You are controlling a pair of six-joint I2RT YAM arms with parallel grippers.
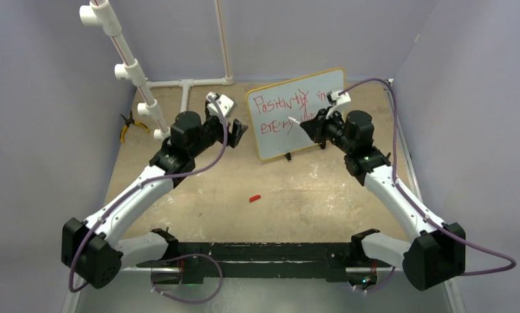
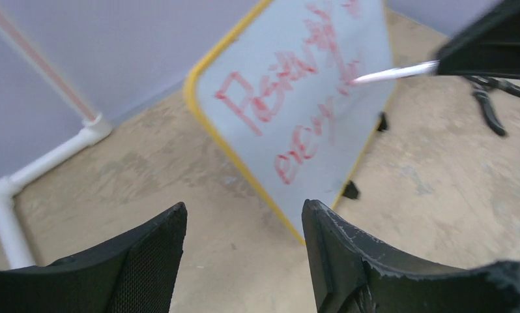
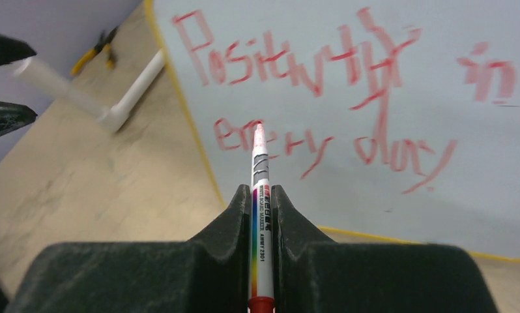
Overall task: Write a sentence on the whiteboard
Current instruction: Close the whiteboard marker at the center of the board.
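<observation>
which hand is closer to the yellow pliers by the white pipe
Left. The left hand sits between the pliers and the whiteboard; the right hand, holding the marker, is in front of the whiteboard, farther off.

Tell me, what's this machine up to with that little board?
It has finished writing on it. The right end effector grips a marker, with the tip at or just off the whiteboard near the second line. A scrawly red sentence in two lines already covers the board. The left end effector is open and empty, close to the board's left edge. A small red cap lies on the table in front.
</observation>
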